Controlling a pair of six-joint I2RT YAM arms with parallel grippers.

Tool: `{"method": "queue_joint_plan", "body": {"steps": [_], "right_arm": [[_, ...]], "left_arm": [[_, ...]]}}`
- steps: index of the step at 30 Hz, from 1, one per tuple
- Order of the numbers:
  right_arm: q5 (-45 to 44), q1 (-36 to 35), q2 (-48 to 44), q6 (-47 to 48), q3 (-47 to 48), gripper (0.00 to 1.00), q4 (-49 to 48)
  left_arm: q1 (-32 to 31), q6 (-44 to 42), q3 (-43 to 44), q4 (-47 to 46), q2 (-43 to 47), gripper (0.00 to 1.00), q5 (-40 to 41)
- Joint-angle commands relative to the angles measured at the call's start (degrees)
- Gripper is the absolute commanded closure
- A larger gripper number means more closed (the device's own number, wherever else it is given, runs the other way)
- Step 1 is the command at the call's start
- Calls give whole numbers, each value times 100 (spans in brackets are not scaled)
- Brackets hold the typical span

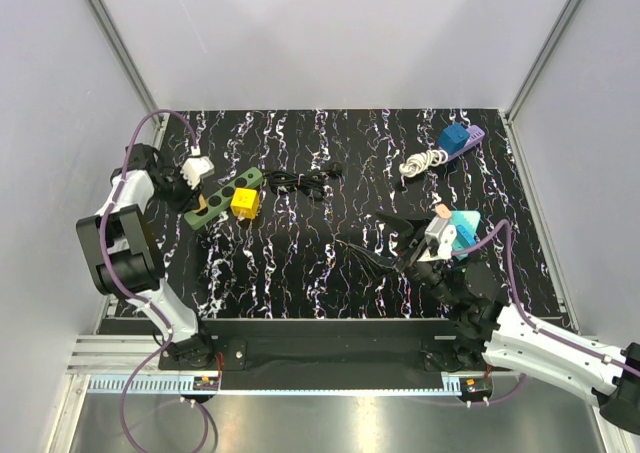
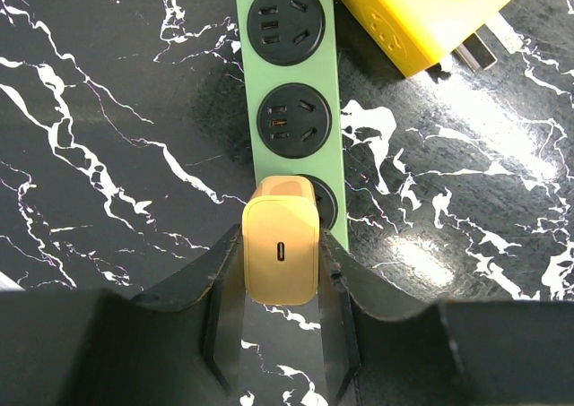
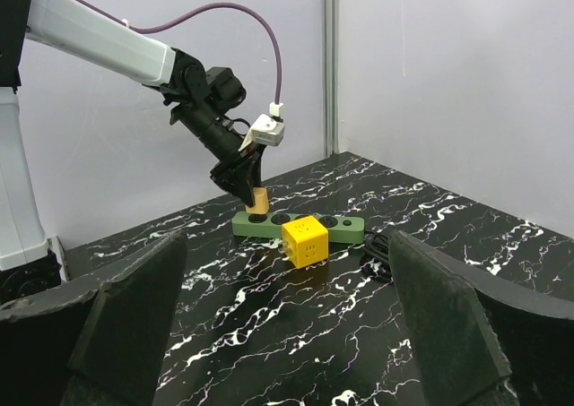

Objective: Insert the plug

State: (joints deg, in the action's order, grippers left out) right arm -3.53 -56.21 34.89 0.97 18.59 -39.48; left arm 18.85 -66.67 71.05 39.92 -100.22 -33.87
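Left claw [image 3: 248,184] clamps the plug [image 2: 281,254] upright over the strip's [image 2: 334,92] 6 o'clock socket, likely to seat its prongs; right claw [image 1: 378,235] idles open at 5 o'clock.

Black tabletop [image 1: 300,258] veined with white marbling. Green power strip [image 2: 291,68] with round black sockets. Tan-orange plug [image 2: 281,254]. Bright yellow cube adapter [image 1: 246,202]. Blue block [image 1: 453,138] at two o'clock.

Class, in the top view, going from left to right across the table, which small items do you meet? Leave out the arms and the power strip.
tan charger → yellow cube → black cord → white cord → blue plug
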Motion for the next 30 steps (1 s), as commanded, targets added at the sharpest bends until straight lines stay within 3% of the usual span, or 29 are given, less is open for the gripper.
{"method": "queue_joint_plan", "body": {"steps": [1,14,30], "right_arm": [[-104,-22,-53,-62,48,0,-174],[-279,-13,-167,-212,22,1,-59],[-631,-22,-396,-352,-31,0,169]], "left_arm": [[31,-381,-503,218,-480,100,687],[4,-557,322,920,-1210,100,1110],[-171,-830,305,1264,-1412,100,1963]]}}
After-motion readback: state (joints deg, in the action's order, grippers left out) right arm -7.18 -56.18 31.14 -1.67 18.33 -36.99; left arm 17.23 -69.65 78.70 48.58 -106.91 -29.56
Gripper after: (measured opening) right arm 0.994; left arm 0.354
